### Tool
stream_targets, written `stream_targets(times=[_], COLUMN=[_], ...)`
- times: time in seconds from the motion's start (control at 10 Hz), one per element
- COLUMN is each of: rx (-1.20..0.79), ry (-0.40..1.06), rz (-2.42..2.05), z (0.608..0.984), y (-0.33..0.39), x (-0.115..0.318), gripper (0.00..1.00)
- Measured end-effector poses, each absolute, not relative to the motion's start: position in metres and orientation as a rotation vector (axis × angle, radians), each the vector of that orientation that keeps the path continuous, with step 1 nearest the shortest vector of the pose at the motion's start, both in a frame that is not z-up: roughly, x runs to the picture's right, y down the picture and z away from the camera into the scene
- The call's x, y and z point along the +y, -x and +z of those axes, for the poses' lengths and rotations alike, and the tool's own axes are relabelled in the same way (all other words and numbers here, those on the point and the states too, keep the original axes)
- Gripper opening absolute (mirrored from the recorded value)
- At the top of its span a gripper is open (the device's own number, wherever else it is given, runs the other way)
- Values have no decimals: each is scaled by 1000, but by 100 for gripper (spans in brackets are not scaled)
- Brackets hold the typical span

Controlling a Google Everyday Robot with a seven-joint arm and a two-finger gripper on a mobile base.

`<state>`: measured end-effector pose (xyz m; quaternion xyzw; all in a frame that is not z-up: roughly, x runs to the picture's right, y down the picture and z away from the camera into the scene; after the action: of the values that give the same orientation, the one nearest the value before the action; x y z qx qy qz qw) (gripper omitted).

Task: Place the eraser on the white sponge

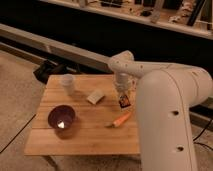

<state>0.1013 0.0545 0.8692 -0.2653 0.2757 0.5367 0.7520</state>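
On the table (90, 140), the cup (67, 83) stands at the back left and the bowl (62, 119) is in front of it. The white sponge (95, 97) lies near the middle back. Just to its right, apart from it, the gripper (122, 94) holds the eraser (124, 101). The carrot (121, 120) lies in front of the eraser.

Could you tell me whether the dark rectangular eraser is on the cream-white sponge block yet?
Not on it: the dark rectangular eraser is at the gripper, clearly apart from the cream-white sponge block.
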Motion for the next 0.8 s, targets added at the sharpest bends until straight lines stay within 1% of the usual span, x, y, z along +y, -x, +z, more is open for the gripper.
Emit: stream_targets(times=[0.4,0.8], rx=[538,497], ry=[591,596], rz=[1069,1009], z=[880,889], y=[-53,-24], x=[37,20], gripper=[0,0])
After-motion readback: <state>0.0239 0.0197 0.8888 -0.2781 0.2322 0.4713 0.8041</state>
